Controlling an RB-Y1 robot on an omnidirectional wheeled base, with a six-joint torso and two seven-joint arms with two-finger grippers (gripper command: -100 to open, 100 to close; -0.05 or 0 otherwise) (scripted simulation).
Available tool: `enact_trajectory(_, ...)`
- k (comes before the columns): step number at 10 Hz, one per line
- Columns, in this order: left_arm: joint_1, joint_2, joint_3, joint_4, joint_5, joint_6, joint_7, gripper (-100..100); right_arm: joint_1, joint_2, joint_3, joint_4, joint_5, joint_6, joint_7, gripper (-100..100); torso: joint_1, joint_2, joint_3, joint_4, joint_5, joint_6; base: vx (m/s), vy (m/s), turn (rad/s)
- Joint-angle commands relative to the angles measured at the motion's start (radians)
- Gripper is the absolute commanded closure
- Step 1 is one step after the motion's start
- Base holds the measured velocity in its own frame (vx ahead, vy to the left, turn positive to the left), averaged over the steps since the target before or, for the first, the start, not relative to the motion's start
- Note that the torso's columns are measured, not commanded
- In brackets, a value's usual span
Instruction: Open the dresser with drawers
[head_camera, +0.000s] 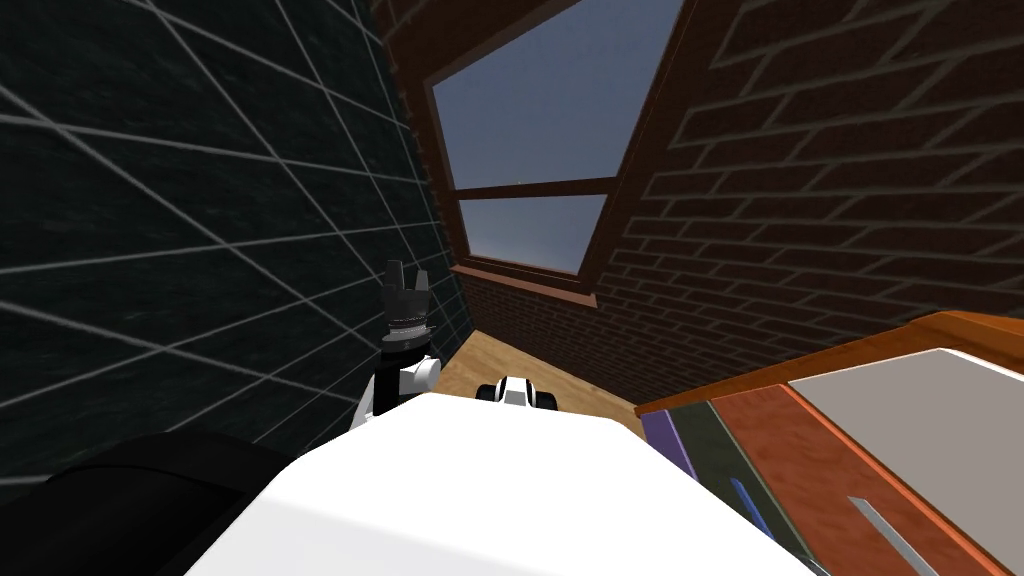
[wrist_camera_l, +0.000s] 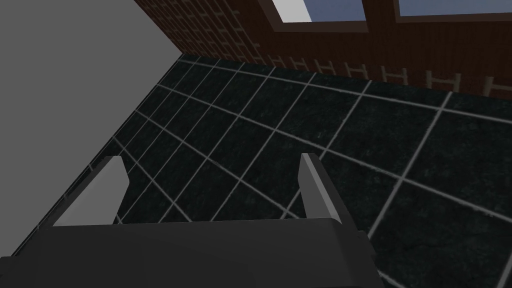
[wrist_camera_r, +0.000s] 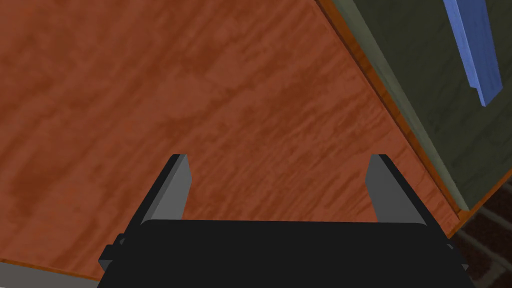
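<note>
Dresser of reddish wood lies straight ahead of the right gripper, spread wide, blue-handled drawer just beside; left gripper spread too.

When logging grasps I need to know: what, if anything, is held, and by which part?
Nothing. The right gripper faces the reddish dresser panel, jaws open; left gripper, jaws open too.

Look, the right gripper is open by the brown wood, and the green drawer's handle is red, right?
No. The handle on the green drawer is blue, not red; the right wrist view shows it. The right gripper is open by the brown wood.
</note>
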Motion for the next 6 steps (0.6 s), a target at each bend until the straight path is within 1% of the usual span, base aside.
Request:
enact_trajectory(1, 0.000, 0.000, 0.000, 0.000, 0.000, 0.000, 0.000, 0, -0.009, -0.015, -0.003, 0.062, 0.024, 0.053, -0.012, -100, 0.000, 0.002, 0.002, 0.001, 0.000, 0.000, 0.112, 0.046, -0.014)
enact_trajectory(2, 0.000, 0.000, 0.000, 0.000, 0.000, 0.000, 0.000, 0, -0.012, -0.024, -0.004, 0.098, 0.034, 0.072, -0.018, -100, 0.000, 0.002, 0.001, 0.001, 0.000, 0.000, 0.115, 0.043, -0.007)
enact_trajectory(3, 0.000, 0.000, 0.000, 0.000, 0.000, 0.000, 0.000, 0, -0.016, -0.032, -0.005, 0.123, 0.044, 0.089, -0.023, -100, -0.001, 0.001, 0.001, 0.000, 0.000, 0.000, 0.133, 0.034, 0.000)
enact_trajectory(4, 0.000, 0.000, 0.000, 0.000, 0.000, 0.000, 0.000, 0, -0.018, -0.039, -0.006, 0.146, 0.052, 0.105, -0.027, -100, -0.001, -0.001, 0.000, 0.000, 0.000, 0.000, 0.148, 0.036, 0.001)
enact_trajectory(6, 0.000, 0.000, 0.000, 0.000, 0.000, 0.000, 0.000, 0, -0.022, -0.051, -0.007, 0.182, 0.066, 0.130, -0.034, -100, -0.001, 0.000, 0.000, 0.000, 0.002, -0.001, 0.097, 0.029, -0.001)
